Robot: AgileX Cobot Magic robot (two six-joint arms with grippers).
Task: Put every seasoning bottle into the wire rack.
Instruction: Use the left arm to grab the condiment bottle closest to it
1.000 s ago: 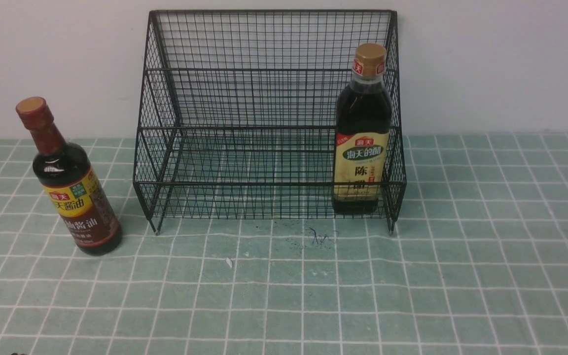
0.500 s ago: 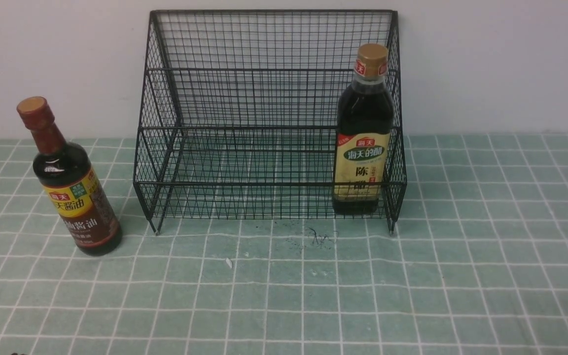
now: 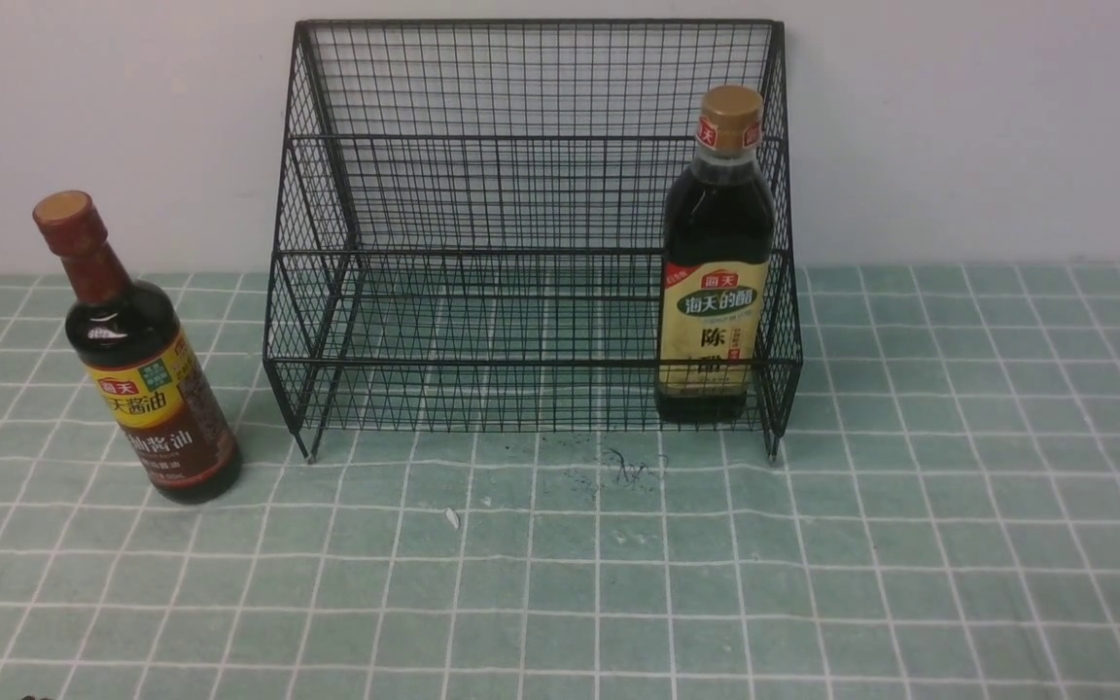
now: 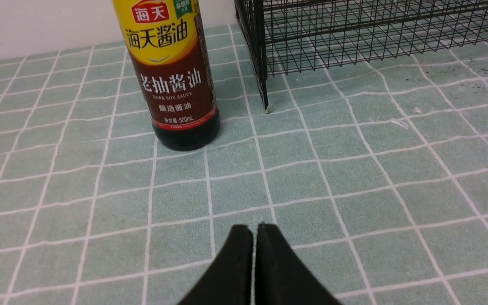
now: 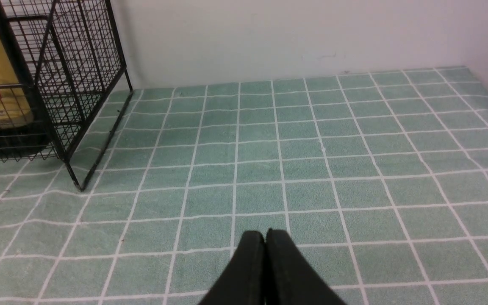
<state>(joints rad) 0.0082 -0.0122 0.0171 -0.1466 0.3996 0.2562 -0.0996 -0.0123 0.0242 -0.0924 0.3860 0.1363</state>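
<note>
Front view: black wire-mesh two-tier rack (image 3: 531,233) sits on green checked cloth (image 3: 910,544) by white wall. Squarish dark bottle (image 3: 713,292) w/ cream-green label, tan cap, is upright in lower tier, right end. Round dark bottle (image 3: 137,369) w/ red neck, yellow-brown label, is upright on cloth left of rack, apart. Left wrist view: left gripper (image 4: 253,228) has black tips pressed together, empty, over cloth, round bottle ahead. Right wrist view: right gripper (image 5: 264,235) likewise pressed together, holding nothing.

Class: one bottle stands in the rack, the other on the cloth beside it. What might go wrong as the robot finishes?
1. The left gripper is shut; unless it opens first, it may knock the tall soy sauce bottle over.
2. The bottle's base might catch the front rail of the wire rack if lifted too low.
3. Set too far right, it could strike the vinegar bottle already inside.
</note>
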